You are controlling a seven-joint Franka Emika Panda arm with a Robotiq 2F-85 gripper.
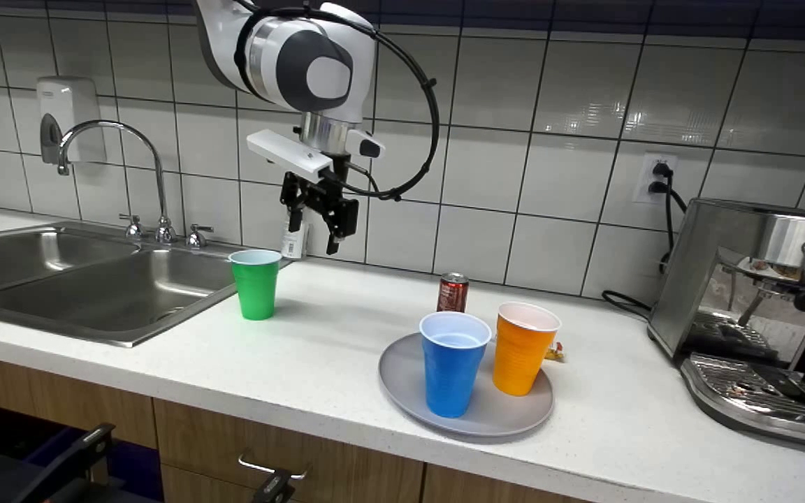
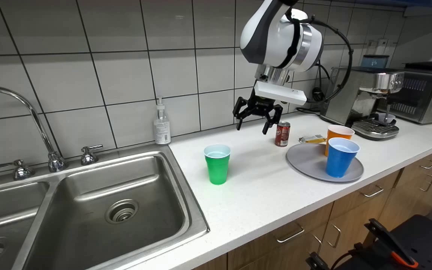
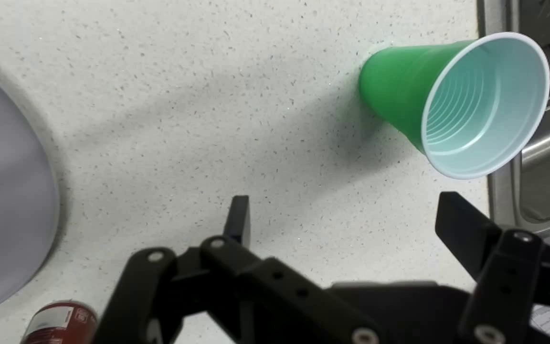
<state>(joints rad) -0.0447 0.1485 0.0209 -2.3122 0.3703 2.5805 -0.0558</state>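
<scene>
My gripper (image 1: pixel 314 237) is open and empty above the white counter, and in an exterior view it (image 2: pixel 252 128) hangs fingers down. In the wrist view its spread fingers (image 3: pixel 344 205) have only counter between them. A green cup (image 1: pixel 254 286) with a pale inside stands upright by the sink, nearest to my gripper and apart from it; the wrist view shows the cup (image 3: pixel 399 81) empty. A red can (image 2: pixel 282 134) stands near the wall. A blue cup (image 1: pixel 453 370) and an orange cup (image 1: pixel 523 353) stand on a grey plate (image 1: pixel 402 391).
A steel sink (image 2: pixel 195 221) with a tall faucet (image 1: pixel 158 175) adjoins the green cup's side. A soap bottle (image 2: pixel 162 129) stands at the wall. A small wrapped packet (image 2: pixel 312 139) lies behind the plate. A coffee machine (image 1: pixel 724 251) and a microwave oven (image 2: pixel 418 97) stand at the far end.
</scene>
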